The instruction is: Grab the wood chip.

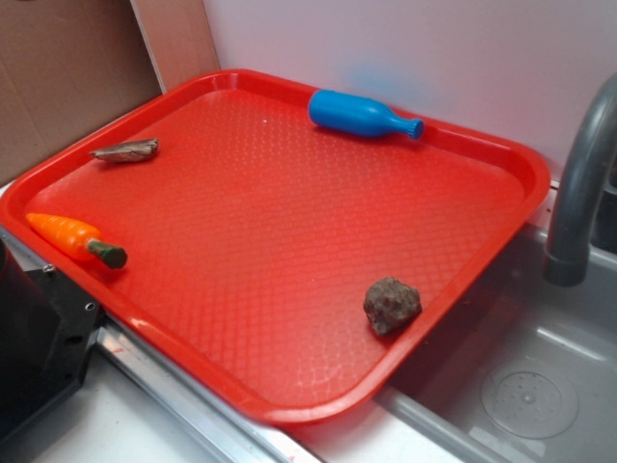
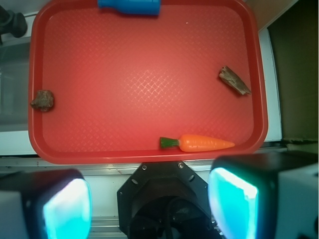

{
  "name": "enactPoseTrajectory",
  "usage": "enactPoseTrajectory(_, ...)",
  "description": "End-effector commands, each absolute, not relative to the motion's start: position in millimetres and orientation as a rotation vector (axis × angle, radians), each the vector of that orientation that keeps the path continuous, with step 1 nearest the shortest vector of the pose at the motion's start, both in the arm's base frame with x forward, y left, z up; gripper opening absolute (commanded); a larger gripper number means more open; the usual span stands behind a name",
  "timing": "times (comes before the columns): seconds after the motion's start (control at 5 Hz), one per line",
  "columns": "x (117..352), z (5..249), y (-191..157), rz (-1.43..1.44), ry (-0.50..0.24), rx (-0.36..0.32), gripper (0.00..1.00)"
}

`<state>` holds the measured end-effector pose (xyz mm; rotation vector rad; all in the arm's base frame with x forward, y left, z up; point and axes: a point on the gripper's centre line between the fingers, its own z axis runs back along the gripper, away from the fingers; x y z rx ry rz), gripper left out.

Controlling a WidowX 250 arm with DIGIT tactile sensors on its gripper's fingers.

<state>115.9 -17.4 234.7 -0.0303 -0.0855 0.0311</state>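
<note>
In the wrist view the wood chip point(image 2: 234, 80) is seen at about two o'clock from the gripper point(image 2: 149, 204), near the red tray's point(image 2: 149, 154) right rim, its long axis slanting diagonally; the jaws are spread wide, nothing held.

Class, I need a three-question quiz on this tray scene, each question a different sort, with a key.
1. True or false: the wood chip touches the carrot.
2. Which thing lies nearest the sink? A) bottle B) rock C) carrot
3. Fill in: in the wrist view the gripper is ____, with nothing between its fingers.

Key:
1. False; they lie apart along the same side of the tray.
2. B; the rock sits by the tray edge beside the sink.
3. Open.
</note>
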Motion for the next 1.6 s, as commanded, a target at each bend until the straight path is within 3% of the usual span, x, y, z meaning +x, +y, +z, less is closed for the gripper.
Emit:
enactPoseTrajectory(0.0,115.9,234.7,-17.4,0.031,-0.086,-0.030,1.00)
enactPoseTrajectory(0.2,130.2,214.8,23.4,-0.099,-0.159,0.016,1.00)
enactPoseTrajectory(0.4,142.1,191.3,64.8,-0.150,-0.121,0.085,1.00)
enactPoseTrajectory(0.8,189.9,126.8,102.2,-0.353,-0.056,0.069,1.00)
enactPoseTrajectory(1.4,197.5,49.6,146.7,-0.594,-0.040,-0.045,1.00)
